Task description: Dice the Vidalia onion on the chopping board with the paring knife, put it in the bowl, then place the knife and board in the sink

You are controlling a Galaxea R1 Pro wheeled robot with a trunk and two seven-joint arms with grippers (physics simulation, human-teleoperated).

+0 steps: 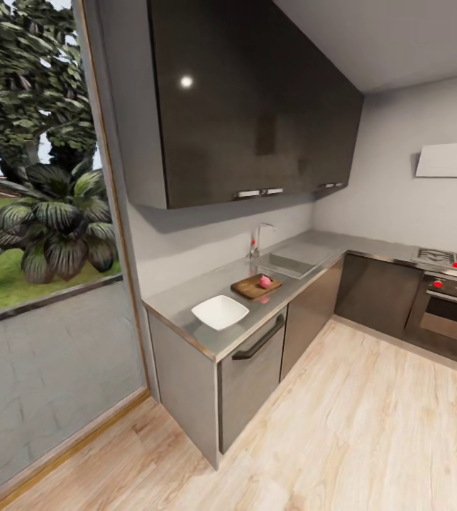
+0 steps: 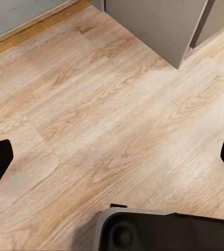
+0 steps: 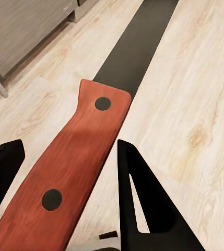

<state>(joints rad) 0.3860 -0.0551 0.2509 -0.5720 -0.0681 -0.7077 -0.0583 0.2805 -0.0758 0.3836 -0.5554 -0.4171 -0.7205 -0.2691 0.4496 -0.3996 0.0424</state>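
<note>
From across the room, the head view shows the grey countertop with the white bowl near its front end. Behind the bowl lies the brown chopping board, and a small pink onion rests on it. Further back are the sink and its chrome tap. In the right wrist view, my right gripper holds the paring knife by its reddish-brown handle, with the dark blade pointing out over the wooden floor. My left gripper hangs open above the floor, with nothing between its fingers.
Dark wall cabinets hang over the counter. A stove and oven stand at the far right. A tall glass pane at the left looks onto a garden. Wooden floor stretches between me and the base cabinets.
</note>
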